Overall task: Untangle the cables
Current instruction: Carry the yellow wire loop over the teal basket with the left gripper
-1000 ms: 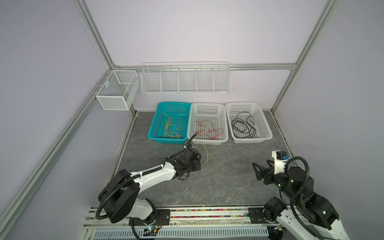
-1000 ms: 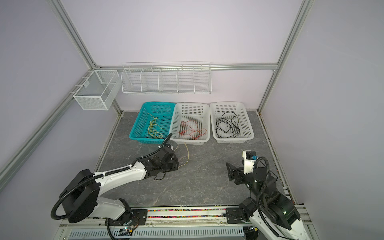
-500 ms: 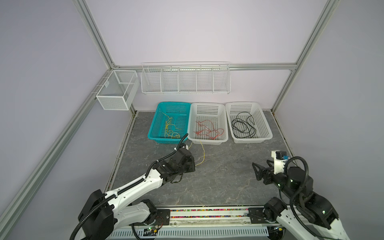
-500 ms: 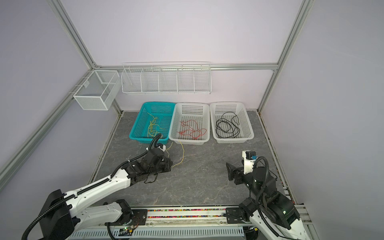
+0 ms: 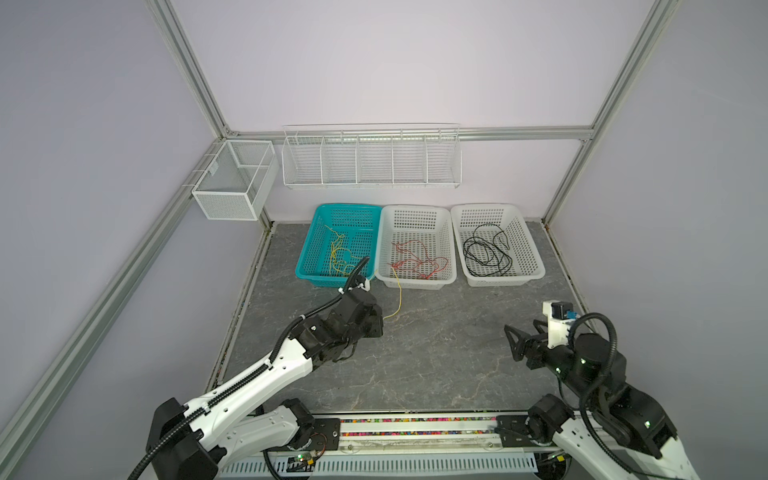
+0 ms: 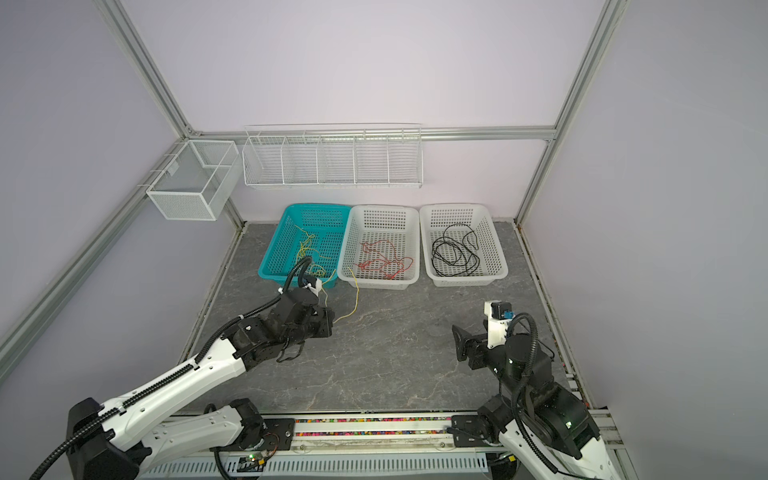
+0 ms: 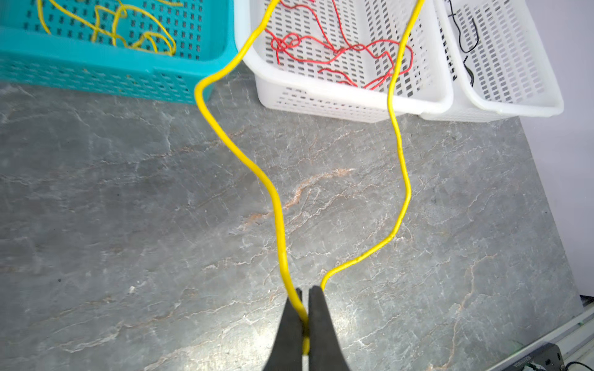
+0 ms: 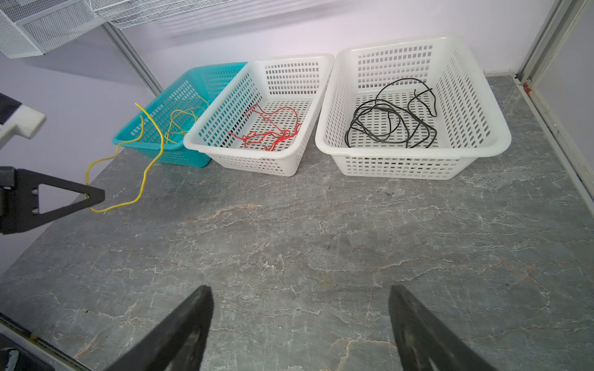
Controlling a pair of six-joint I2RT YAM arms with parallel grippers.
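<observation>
Now the left gripper (image 7: 307, 290) is clamped shut on a loose yellow cable (image 7: 276, 205), pinched at a bend right at its fingertips. From there two strands rise forward toward the baskets. One heads for the seam between the teal basket (image 7: 96, 80) and the middle white basket (image 7: 321, 93), the other passes in front of that white basket. In the right wrist view both strands seem to end free in the air, short of the teal basket.

Over the last second the left arm has unfolded its elbow, and the gripper and its wire have shifted left toward the teal basket. The grip has not loosened.

Ahead and to this gripper's left, more yellow cables (image 7: 122, 29) lie in the teal basket. Red cables (image 7: 337, 51) lie straight ahead, and the black cable (image 8: 385, 125) lies in the far white basket (image 8: 418, 160). The sorting looks nearly finished, with this strand likely bound for the teal basket.

The right gripper (image 8: 299, 289) hangs spread wide and empty above the tabletop (image 8: 321, 241), well apart from every cable.
</observation>
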